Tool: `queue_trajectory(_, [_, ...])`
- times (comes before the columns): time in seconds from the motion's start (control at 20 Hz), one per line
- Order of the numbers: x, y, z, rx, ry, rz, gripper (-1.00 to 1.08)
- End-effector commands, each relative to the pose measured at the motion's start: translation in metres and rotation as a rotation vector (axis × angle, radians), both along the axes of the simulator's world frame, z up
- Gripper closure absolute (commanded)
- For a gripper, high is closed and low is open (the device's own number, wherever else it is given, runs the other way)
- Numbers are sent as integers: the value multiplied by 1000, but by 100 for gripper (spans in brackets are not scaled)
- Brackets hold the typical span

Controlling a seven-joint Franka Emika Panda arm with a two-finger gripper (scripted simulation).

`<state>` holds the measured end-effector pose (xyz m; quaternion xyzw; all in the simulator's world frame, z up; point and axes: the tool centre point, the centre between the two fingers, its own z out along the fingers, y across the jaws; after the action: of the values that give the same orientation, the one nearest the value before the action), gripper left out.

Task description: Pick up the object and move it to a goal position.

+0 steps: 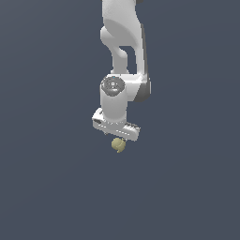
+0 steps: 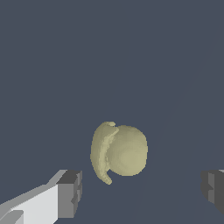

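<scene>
The object (image 2: 120,151) is a small pale yellow-olive roundish lump with a notch down one side. In the wrist view it lies between and just beyond my two dark fingertips (image 2: 70,192), touching neither. My white gripper (image 2: 142,190) is open, its jaws set wide on either side of the lump. In the exterior view the object (image 1: 118,146) shows just under the gripper (image 1: 117,139), which points straight down from the white arm. The fingers themselves are hard to make out there.
A plain dark grey-blue surface (image 1: 47,187) fills both views. No goal marker or other object shows.
</scene>
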<state>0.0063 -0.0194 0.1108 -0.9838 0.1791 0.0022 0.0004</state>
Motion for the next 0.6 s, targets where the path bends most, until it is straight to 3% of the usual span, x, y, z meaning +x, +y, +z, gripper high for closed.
queue_trajectory(0.0, [1,4,-7,-1,-2,-44,-92])
queue_trajectory(0.55, [4,12,-21,-2,-4,-130,-92])
